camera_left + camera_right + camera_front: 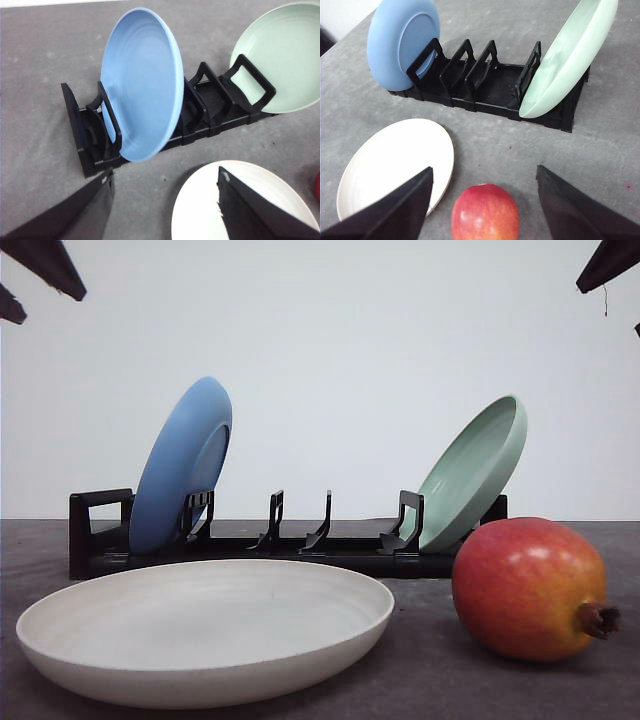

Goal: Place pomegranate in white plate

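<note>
You are looking at the pomegranate (529, 588) lying on its side on the grey bench (430, 680), at about four o'clock in the front view, its dark crown nub pointing toward three o'clock. It is sitting just beside the white plate (205, 635), apart from it and not touching its rim. The white plate is lying flat at about seven o'clock and is holding nothing.

In the right wrist view, the right pincer (484, 200) is hanging above the pomegranate (485, 212), its fingers (395, 212) spread wide to either side of the fruit and gripping nothing. In the left wrist view, the left pincer (165, 200) is likewise standing released, hovering over the near edge of the white plate (200, 210), with a sliver of red fruit showing at the frame's edge.

Behind both task items, a black dish rack (300, 540) is running across the bench. A blue plate (182, 465) is standing tilted in its slot at the nine o'clock end, and a pale mint-green plate (475, 470) is leaning at the three o'clock end. The slots between them are standing free.
</note>
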You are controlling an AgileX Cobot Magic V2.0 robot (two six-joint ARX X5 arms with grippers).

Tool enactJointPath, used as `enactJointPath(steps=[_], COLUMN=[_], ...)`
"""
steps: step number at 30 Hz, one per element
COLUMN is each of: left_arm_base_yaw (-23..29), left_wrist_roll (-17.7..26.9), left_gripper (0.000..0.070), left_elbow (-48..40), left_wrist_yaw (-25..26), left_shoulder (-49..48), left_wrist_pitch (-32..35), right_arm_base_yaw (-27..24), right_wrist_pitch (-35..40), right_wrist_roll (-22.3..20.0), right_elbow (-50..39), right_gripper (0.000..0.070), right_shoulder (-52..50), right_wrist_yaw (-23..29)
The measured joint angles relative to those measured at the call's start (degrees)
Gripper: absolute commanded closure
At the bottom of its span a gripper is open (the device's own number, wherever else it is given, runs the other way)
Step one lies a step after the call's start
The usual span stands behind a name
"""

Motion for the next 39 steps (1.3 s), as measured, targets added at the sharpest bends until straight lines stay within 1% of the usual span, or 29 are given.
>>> enactJointPath(steps=[3,6,9,12,15,18,21,22,25,26,32,39], left_arm_base_yaw=[0.5,0.7,0.8,0.8,0.8,0.8,0.8,0.8,0.8,0.8,0.8,0.8], left_wrist_roll=[-0.2,-0.4,-0.5,-0.5,-0.5,-0.5,-0.6,-0.6,-0.6,-0.6,-0.6,-0.6], left_gripper=[0.031,0.031,0.031,0.031,0.031,0.0311,0.031,0.031,0.0311,0.0311,0.0311,0.0311], left_elbow=[-3.4,-4.7,-4.7,-4.7,-4.7,-4.7,-4.7,-4.7,-4.7,-4.7,-4.7,-4.7], left_wrist_yaw=[0.1,-0.1,-0.2,-0.3,-0.3,-0.8,-1.8,-1.9,-2.0,-2.0,-2.0,-3.2], left_shoulder=[-3.3,-5.2,-5.8,-5.9,-5.9,-5.9,-5.9,-5.9,-5.9,-5.9,-5.9,-5.9], left_wrist_pitch=[0.6,0.4,1.1,1.1,1.1,1.1,1.1,1.1,1.1,1.1,1.1,1.1], right_arm_base_yaw=[0.0,0.0,0.8,2.3,4.7,8.1,11.8,12.8,15.7,16.5,19.4,19.7], right_wrist_pitch=[0.0,-0.7,-4.5,-10.5,-16.0,-18.4,-19.0,-19.0,-19.1,-19.0,-15.3,-14.2], right_wrist_roll=[0.1,1.5,2.7,3.2,3.3,3.5,3.8,4.2,5.1,5.3,6.6,7.7], right_elbow=[0.0,0.3,2.5,6.7,11.1,14.2,15.2,15.2,15.2,15.2,15.2,15.3], right_gripper=[0.0282,0.0279,0.0271,0.0228,0.0226,0.0226,0.0221,0.0201,0.0068,0.0046,0.004,0.004], right_shoulder=[0.0,0.1,1.6,5.2,10.2,15.3,19.9,21.4,25.6,26.9,32.5,38.5], right_wrist_yaw=[-1.2,-3.3,-3.3,-1.8,1.1,5.0,9.0,10.1,12.7,13.3,14.9,15.3])
